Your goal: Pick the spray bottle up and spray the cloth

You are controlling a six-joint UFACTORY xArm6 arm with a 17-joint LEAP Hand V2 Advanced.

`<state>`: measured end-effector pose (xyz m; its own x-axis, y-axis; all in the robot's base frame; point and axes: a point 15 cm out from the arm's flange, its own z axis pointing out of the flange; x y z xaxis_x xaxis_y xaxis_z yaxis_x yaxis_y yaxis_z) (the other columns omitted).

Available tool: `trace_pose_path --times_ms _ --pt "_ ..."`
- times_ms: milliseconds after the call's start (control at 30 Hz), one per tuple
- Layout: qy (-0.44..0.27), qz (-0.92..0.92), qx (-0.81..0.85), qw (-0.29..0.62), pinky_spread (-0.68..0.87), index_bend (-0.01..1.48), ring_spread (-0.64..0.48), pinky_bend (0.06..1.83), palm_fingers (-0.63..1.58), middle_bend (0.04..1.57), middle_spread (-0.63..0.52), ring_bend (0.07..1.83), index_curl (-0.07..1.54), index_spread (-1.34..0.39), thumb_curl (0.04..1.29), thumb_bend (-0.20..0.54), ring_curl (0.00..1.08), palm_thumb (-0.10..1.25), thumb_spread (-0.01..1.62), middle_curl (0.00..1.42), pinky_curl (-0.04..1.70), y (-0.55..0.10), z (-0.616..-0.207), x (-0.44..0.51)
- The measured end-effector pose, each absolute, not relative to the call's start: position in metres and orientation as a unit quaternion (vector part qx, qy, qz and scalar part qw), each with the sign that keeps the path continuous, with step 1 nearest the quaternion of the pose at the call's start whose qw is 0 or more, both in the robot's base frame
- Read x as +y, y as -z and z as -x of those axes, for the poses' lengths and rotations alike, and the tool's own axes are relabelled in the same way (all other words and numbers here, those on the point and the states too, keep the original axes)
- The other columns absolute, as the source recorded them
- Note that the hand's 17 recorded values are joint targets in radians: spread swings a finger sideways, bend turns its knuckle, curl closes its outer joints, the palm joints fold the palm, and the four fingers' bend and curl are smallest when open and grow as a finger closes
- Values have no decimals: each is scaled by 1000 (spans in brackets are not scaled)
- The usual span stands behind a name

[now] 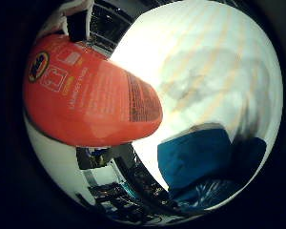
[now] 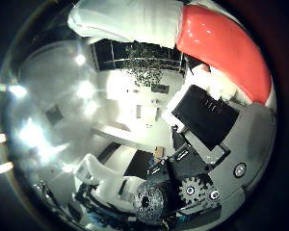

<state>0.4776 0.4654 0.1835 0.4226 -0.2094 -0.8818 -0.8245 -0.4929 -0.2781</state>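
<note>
So our hand is mostly white plastic shells over chunky black blocks, with a grey plate that has a round screw in it. We've got a small metal gear and a black perforated knob showing, plus one finger wrapped in smooth white covering.

Glossy orange plastic spray bottle, soft matt blue cloth, smooth pale table.

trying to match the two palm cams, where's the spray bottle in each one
Little finger side view: the orange spray bottle fills much of the picture, close to the palm, above the white table and blue cloth.
Thumb side view: only its curved orange edge shows, beside the hand.
Shared landmark: the bottle itself.
</note>
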Motion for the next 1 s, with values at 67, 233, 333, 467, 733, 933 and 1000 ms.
trace_pose_path --times_ms 67,233,333,467,733,933,1000 --pt "-410 760 343 370 -210 1109 -146 1022 1203 1351 -70 1481 771 -214 920 -23 560 1001 622 593 1252 -172 -478 467" --pt "-403 760 346 373 -212 1106 -145 1016 1204 1349 -70 1476 771 -208 917 -23 559 988 624 595 1232 -158 -480 472" --pt "-398 760 349 376 -212 1101 -144 1016 1209 1348 -70 1472 772 -205 912 -22 556 971 648 595 1214 -152 -483 473" --pt "-394 760 353 377 -224 1056 -142 1004 1187 1317 -58 1455 763 -201 890 -34 546 903 670 584 1164 -147 -485 472" --pt "-385 766 344 383 -387 351 -147 1091 689 925 -96 1344 663 -286 772 -30 497 849 689 501 919 -154 -488 470" --pt "-371 789 330 363 -57 315 -102 720 41 684 -53 977 561 -394 635 -29 383 794 951 429 791 -145 -486 459" --pt "-364 791 332 362 94 303 -65 641 -1 618 -36 891 525 -393 604 -30 348 783 969 403 728 -147 -492 451"
